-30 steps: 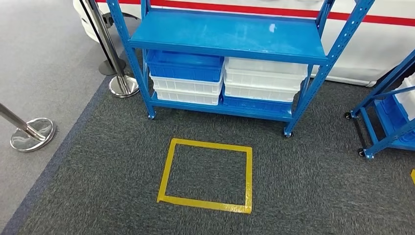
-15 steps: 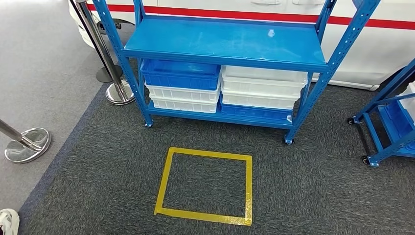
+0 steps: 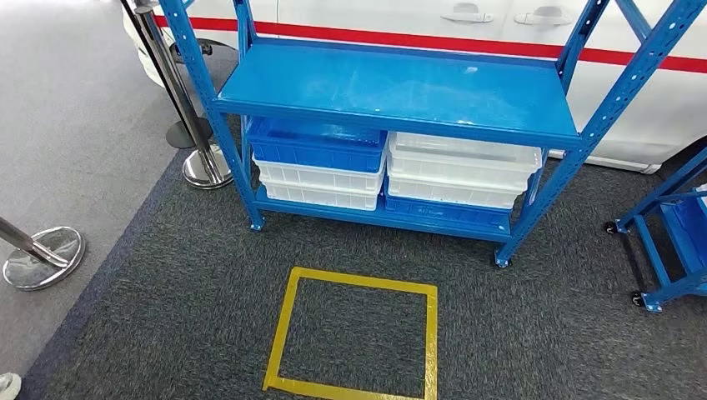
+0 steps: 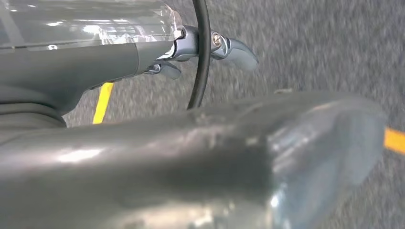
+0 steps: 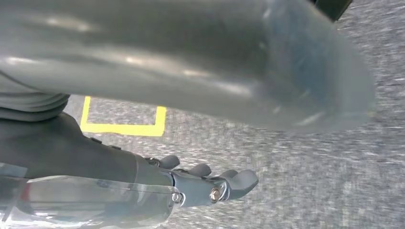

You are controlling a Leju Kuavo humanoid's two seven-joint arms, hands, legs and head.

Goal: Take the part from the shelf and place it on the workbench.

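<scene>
Grey carpet (image 3: 167, 317) lies under me, and at the bottom centre of the head view a yellow tape square (image 3: 354, 337) marks it. My left hand (image 4: 205, 50) hangs above that carpet with its fingers loosely apart and nothing in them; my right hand (image 5: 205, 183) hangs the same way, fingers slightly curled and apart, holding nothing, with a corner of yellow tape beyond it. Just past the square stands the blue shelf (image 3: 400, 87) on small feet, filling the middle and top of the frame. Its lower level carries stacked bins: a blue bin (image 3: 317, 143) over white ones at left, white bins (image 3: 463, 167) over a blue one at right. I cannot make out the part itself. Chrome stanchion bases (image 3: 42, 254) sit at the left edge, a second blue rack (image 3: 667, 242) at the right edge, and a white car (image 3: 467, 21) with a red stripe behind the shelf.
</scene>
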